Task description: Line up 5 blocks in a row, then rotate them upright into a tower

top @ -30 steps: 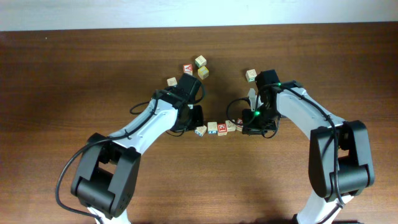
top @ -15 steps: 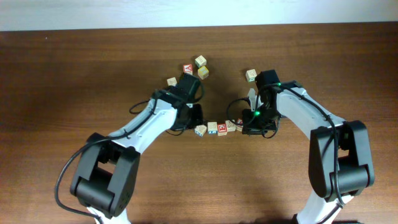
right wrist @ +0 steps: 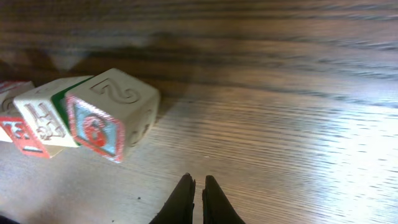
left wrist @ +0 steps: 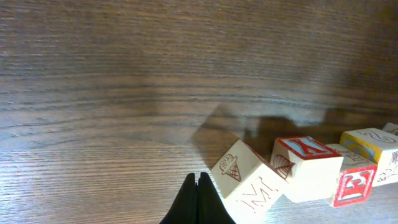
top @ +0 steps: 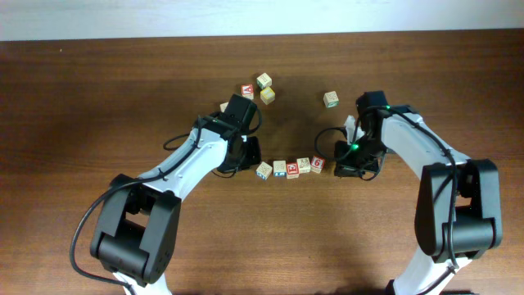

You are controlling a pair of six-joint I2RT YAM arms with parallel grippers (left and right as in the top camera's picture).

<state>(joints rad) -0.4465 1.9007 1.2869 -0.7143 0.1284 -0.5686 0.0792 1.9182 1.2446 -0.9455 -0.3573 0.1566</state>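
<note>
Several pale-wood blocks form a row at mid-table: a tilted end block [top: 264, 170], then blocks [top: 280, 168], [top: 293, 169], [top: 304, 165], and the red "6" block [top: 318, 164]. My left gripper [top: 255, 162] is shut, and its tips [left wrist: 198, 181] are just left of the tilted ice-cream-cone block [left wrist: 245, 177]. A red-and-blue faced block [left wrist: 308, 165] sits beside it. My right gripper [top: 338, 165] is slightly open, holding nothing, and stands clear, just right of the "6" block [right wrist: 112, 118]. In the right wrist view the right gripper [right wrist: 197, 181] is over bare wood.
Loose blocks lie at the back: a red-faced one [top: 247, 90], a pale one [top: 263, 80], a yellow-faced cube [top: 268, 95] and a lone block [top: 330, 99]. Another block [top: 223, 106] peeks out beside the left arm.
My right gripper has backed off from the "6" block to the right and narrowed. The left arm has shifted slightly left, still at the tilted end block.
</note>
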